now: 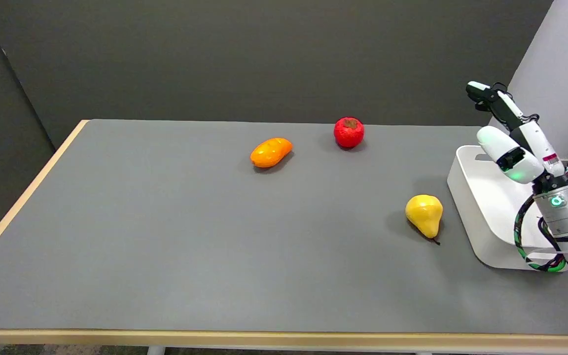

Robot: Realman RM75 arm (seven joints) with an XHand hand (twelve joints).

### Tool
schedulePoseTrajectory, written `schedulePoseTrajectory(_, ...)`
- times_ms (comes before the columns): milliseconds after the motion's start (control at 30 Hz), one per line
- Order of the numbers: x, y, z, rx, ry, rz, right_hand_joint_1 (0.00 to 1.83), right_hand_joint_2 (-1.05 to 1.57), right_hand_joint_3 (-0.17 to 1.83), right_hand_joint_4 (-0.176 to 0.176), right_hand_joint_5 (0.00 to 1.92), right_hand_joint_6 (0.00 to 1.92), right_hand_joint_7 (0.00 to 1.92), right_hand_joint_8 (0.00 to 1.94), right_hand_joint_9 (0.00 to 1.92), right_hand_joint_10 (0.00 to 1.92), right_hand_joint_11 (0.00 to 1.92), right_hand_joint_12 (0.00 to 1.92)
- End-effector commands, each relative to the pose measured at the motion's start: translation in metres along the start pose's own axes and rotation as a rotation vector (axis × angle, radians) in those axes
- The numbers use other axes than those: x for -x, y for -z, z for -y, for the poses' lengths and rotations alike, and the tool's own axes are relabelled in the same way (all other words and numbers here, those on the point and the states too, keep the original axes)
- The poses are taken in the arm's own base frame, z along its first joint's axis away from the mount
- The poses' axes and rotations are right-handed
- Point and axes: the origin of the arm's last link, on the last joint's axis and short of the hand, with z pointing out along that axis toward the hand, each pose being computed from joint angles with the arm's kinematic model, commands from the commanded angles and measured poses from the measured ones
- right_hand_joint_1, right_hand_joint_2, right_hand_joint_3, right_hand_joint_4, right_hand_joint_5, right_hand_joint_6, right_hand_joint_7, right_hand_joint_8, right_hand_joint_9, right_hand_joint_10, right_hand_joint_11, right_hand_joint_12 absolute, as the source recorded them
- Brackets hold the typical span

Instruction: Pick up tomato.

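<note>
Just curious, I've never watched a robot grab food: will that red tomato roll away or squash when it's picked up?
The tomato looks round, so a nudge would probably roll it. Its glossy, smooth skin suggests a firm replica, unlikely to squash. The hand is open, well clear.

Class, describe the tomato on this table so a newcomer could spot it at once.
Start at the grey table and look to its far edge, right of centre. The tomato sits there, right of the orange fruit and beyond the yellow pear. It alone is red and round, with a brown stem cap.
</note>
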Motion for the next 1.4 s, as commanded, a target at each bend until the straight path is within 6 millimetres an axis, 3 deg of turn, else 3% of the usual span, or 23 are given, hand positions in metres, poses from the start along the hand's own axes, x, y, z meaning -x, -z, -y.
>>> schedulePoseTrajectory(33, -0.009, 0.001, -0.008, -0.009, 0.062, -0.001, 0.05, 0.64, 1.04, 0.115, 0.14, 0.43, 0.23, 0.31, 0.09, 0.51, 0.0, 0.93)
schedulePoseTrajectory(200, -0.013, -0.016, -0.004, -0.047, 0.072, -0.02, 0.06, 0.64, 1.04, 0.116, 0.14, 0.43, 0.23, 0.31, 0.09, 0.51, 0.0, 0.93)
schedulePoseTrajectory(333, -0.004, -0.06, -0.002, -0.059, 0.088, 0.042, 0.07, 0.64, 1.03, 0.117, 0.15, 0.44, 0.24, 0.32, 0.09, 0.51, 0.0, 0.93)
schedulePoseTrajectory(500, 0.032, -0.124, 0.01, -0.043, 0.235, 0.248, 0.11, 0.63, 1.03, 0.117, 0.16, 0.45, 0.24, 0.33, 0.1, 0.52, 0.0, 0.93)
schedulePoseTrajectory(567, 0.058, -0.156, 0.022, -0.061, 0.348, 0.326, 0.12, 0.63, 1.03, 0.118, 0.15, 0.45, 0.23, 0.33, 0.1, 0.51, 0.0, 0.92)
schedulePoseTrajectory(667, 0.093, -0.189, 0.03, -0.086, 0.451, 0.384, 0.14, 0.62, 1.03, 0.116, 0.12, 0.42, 0.18, 0.31, 0.06, 0.48, 0.0, 0.87)
schedulePoseTrajectory(733, 0.114, -0.205, 0.023, -0.081, 0.519, 0.426, 0.15, 0.65, 0.96, 0.114, 0.11, 0.37, 0.17, 0.27, 0.06, 0.44, 0.0, 0.82)
schedulePoseTrajectory(833, 0.134, -0.231, 0.026, -0.095, 0.584, 0.476, 0.15, 0.66, 0.93, 0.113, 0.11, 0.35, 0.16, 0.25, 0.06, 0.42, 0.0, 0.8)
schedulePoseTrajectory(933, 0.141, -0.256, 0.024, -0.085, 0.646, 0.458, 0.13, 0.63, 0.99, 0.11, 0.09, 0.34, 0.12, 0.25, 0.06, 0.42, 0.0, 0.82)
schedulePoseTrajectory(967, 0.143, -0.261, 0.024, -0.079, 0.663, 0.455, 0.13, 0.6, 1.04, 0.11, 0.08, 0.35, 0.11, 0.26, 0.05, 0.41, 0.0, 0.83)
schedulePoseTrajectory(1100, 0.148, -0.28, 0.022, -0.058, 0.733, 0.443, 0.11, 0.65, 0.94, 0.108, 0.09, 0.33, 0.12, 0.24, 0.05, 0.41, 0.0, 0.81)
schedulePoseTrajectory(1200, 0.147, -0.286, 0.016, -0.023, 0.793, 0.469, 0.11, 0.6, 1.04, 0.111, 0.08, 0.35, 0.11, 0.26, 0.05, 0.41, 0.0, 0.85)
schedulePoseTrajectory(1400, 0.142, -0.293, 0.006, 0.014, 0.908, 0.488, 0.11, 0.59, 1.04, 0.111, 0.08, 0.35, 0.11, 0.25, 0.05, 0.41, 0.0, 0.85)
